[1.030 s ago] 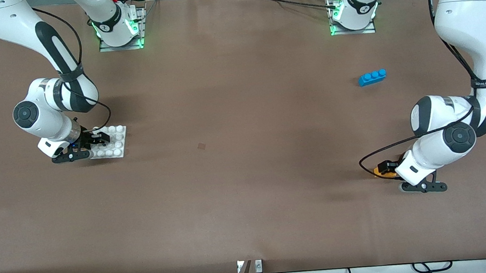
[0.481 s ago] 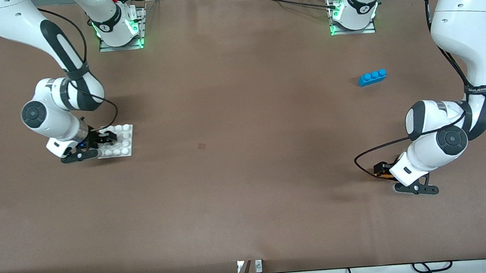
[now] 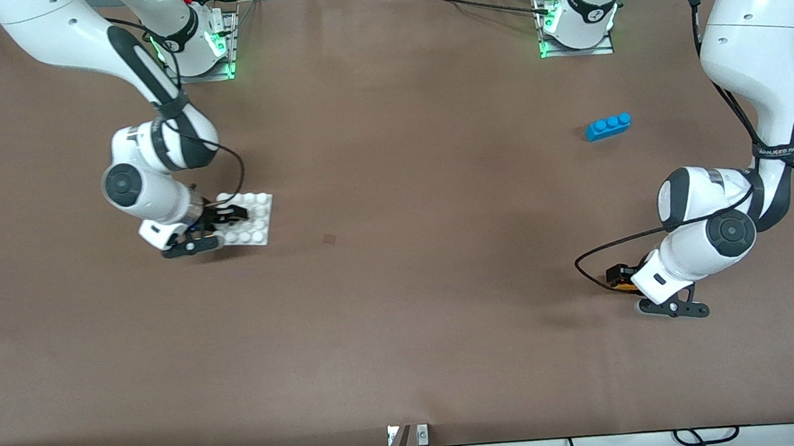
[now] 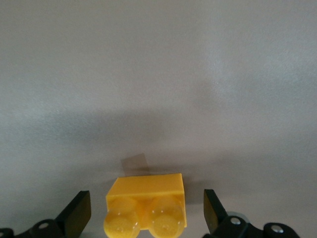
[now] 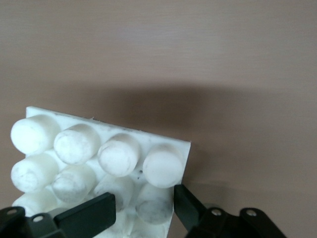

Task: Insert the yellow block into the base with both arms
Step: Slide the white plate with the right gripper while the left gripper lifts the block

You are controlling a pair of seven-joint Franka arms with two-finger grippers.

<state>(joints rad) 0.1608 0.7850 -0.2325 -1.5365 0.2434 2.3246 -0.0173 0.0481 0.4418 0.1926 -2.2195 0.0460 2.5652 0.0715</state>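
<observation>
Moved since the earlier frame: right gripper (image 3: 214, 228) with the base (image 3: 250, 218) pinched at one edge, now nearer frame centre from the left side, plate tilted off the table (image 3: 403, 287). Barely shifted at lower right: left gripper (image 3: 626, 282), fingers (image 4: 77, 214) spread wide either side of the yellow block (image 4: 147, 206), not touching it. Unmoved at upper right: blue brick (image 3: 608, 126).

light: bright, even overhead | shadows: soft, under arms | wrist views: close foreground blurred
</observation>
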